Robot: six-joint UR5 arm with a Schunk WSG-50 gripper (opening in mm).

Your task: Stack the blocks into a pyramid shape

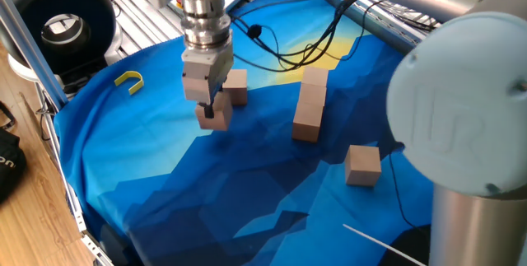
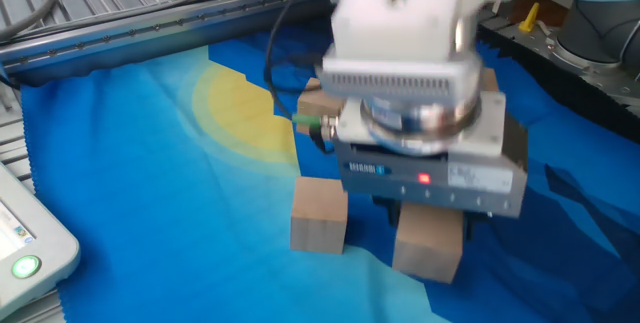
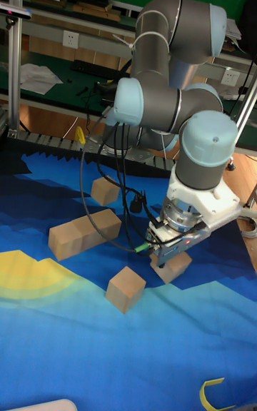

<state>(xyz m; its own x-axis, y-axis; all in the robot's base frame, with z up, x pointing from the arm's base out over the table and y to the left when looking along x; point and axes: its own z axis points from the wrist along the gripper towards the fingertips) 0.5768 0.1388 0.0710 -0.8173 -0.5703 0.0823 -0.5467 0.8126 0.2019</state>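
Blocks: one wooden cube [image 1: 215, 116] sits clamped between the fingers [image 1: 212, 104], which are closed on its sides; it looks just clear of the blue cloth [image 1: 165, 167], though contact is hard to judge. Judgement: step in hand is carrying this cube to the build site. To do it well, gain height before traversing, hold the cube level, and set it flush beside a neighbour so the base row has no gaps.

Outward: a second cube [image 1: 236, 86] lies just behind the held one. A row of cubes [image 1: 310, 105] touching end to end sits further right, probably the base. One lone cube [image 1: 362, 165] is near the front edge, well apart.

Obstructions: black cable [image 1: 305, 48] loops across the worktop between the fingers and the row; could snag. Yellow U-piece [image 1: 129, 80] is off to the left, out of the way.
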